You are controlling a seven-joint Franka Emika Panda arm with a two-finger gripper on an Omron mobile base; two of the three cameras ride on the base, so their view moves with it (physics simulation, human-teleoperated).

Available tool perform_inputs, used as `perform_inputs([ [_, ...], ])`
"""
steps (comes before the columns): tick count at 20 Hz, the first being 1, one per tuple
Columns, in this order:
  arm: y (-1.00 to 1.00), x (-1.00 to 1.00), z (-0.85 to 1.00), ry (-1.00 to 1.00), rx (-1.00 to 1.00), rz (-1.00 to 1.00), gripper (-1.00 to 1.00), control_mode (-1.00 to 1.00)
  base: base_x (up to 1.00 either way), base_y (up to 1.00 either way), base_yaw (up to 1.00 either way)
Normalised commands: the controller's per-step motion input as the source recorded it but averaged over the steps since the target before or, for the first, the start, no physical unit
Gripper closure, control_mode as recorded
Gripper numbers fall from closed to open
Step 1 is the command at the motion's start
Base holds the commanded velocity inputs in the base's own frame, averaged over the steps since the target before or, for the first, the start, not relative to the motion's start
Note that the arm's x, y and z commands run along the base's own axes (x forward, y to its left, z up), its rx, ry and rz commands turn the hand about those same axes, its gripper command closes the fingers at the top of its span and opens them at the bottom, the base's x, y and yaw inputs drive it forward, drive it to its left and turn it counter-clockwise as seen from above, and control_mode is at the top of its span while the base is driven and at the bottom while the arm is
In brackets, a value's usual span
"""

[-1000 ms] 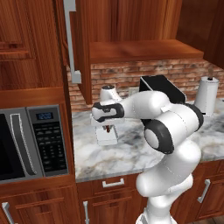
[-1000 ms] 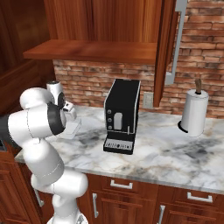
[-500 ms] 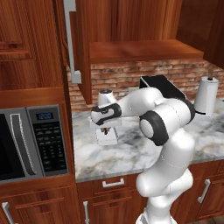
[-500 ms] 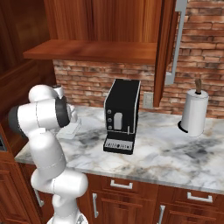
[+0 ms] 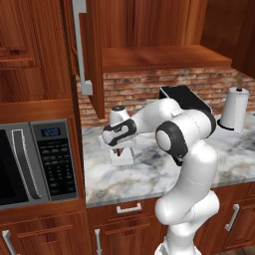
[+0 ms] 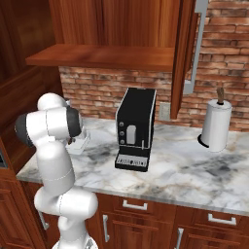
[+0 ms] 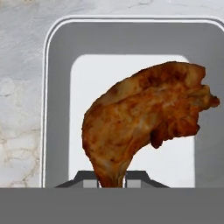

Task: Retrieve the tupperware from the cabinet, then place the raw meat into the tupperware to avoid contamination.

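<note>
Black coffee machine [image 6: 134, 129] and paper towel roll [image 6: 214, 125] are seen well apart on counter [image 5: 149, 174]. Raw meat [image 7: 140, 120] is pinched in nearly closed hand [image 5: 118, 151], directly above tupperware [image 7: 59, 87].

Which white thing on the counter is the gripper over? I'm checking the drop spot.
The tupperware, the shallow container directly under the gripper holding the raw meat; the paper towel roll stands upright, far off.

Reddish-brown raw meat [image 7: 140, 118], white tupperware [image 7: 59, 109] (grey-shaded walls), grey-veined marble counter [image 7: 19, 87]
</note>
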Motion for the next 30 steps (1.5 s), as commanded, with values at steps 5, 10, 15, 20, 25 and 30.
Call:
perform_inputs([
  [5, 0.04, 0.03, -0.17, 0.0, 0.01, 0.0, 1.0, -1.0, 0.0, 0.0, 0.0],
  [10, 0.05, 0.05, -0.19, 0.01, 0.01, 0.0, 1.0, -1.0, 0.0, 0.0, 0.0],
  [15, 0.05, 0.05, -0.17, 0.01, 0.01, 0.0, -1.0, -1.0, 0.0, 0.0, 0.0],
  [20, 0.04, 0.07, -0.08, 0.0, 0.0, 0.0, -1.0, -1.0, 0.0, 0.0, 0.0],
  [25, 0.02, 0.08, 0.0, 0.0, 0.0, 0.0, -1.0, -1.0, 0.0, 0.0, 0.0],
  [30, 0.04, 0.01, 0.09, 0.03, -0.02, 0.0, -1.0, -1.0, 0.0, 0.0, 0.0],
])
